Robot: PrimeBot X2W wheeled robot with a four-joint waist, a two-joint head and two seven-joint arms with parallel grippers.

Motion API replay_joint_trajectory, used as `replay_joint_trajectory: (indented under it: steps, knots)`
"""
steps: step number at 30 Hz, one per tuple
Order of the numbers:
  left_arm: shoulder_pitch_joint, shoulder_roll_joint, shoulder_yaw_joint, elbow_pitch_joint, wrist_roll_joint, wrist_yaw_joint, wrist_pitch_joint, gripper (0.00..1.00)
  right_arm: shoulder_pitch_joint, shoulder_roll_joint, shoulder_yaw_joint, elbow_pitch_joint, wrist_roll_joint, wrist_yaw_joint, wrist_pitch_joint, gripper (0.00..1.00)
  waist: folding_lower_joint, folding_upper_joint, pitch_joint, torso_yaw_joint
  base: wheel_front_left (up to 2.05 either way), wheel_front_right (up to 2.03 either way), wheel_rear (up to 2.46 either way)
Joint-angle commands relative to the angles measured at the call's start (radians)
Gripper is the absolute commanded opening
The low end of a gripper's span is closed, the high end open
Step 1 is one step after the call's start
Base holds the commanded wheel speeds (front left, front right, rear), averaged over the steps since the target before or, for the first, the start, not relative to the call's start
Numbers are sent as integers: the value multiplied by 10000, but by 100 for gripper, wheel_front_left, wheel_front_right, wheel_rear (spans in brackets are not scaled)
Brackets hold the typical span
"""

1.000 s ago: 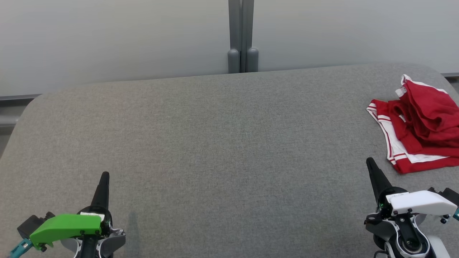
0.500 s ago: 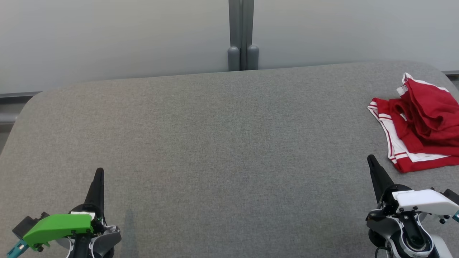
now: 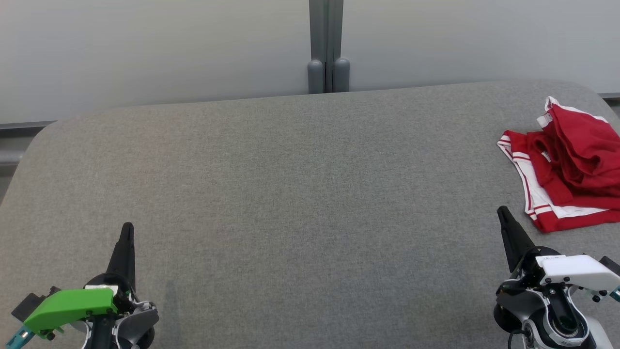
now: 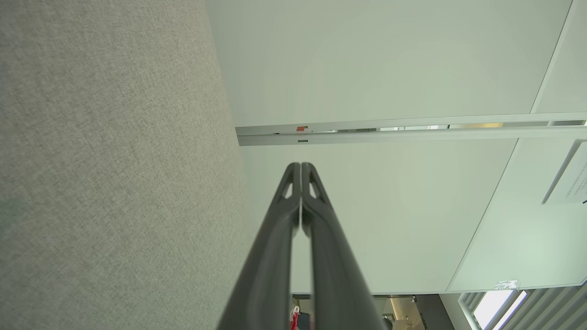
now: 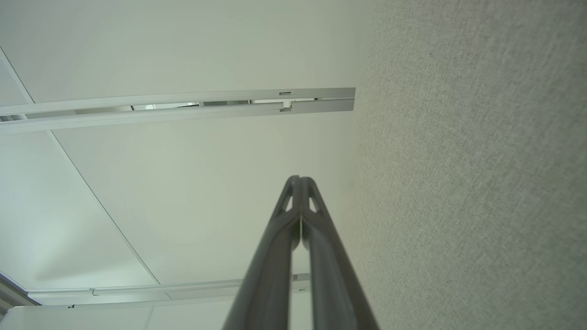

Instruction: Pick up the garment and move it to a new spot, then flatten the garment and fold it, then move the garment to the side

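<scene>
The red fabric garment [image 3: 576,160] with white-striped hems lies in a loosely folded, rumpled heap at the right edge of the grey cloth-covered table [image 3: 290,194]. Its upper layers bunch over a flatter bottom layer whose white band faces the table's middle. The right gripper [image 3: 503,211] hovers near the garment's front corner without touching it, long dark fingers pressed together on nothing, and the left gripper [image 3: 127,228] sits well apart at the opposite side, jaws likewise closed tight and empty.
</scene>
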Motion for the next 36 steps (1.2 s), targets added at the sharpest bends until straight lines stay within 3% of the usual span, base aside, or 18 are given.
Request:
replay_joint_trajectory:
  steps: [1, 36]
  knots:
    - [-99, -4, 32, -20, -10, -26, 15, 0, -68, -41, -21, 20, 63, 4, 33, 0, 0, -1, -1, 0, 0, 0, 0]
    - [-101, -16, 48, -23, 13, -26, 35, 0, -65, -41, -18, 20, 65, 4, 31, 0, 0, -1, -1, 0, 0, 0, 0]
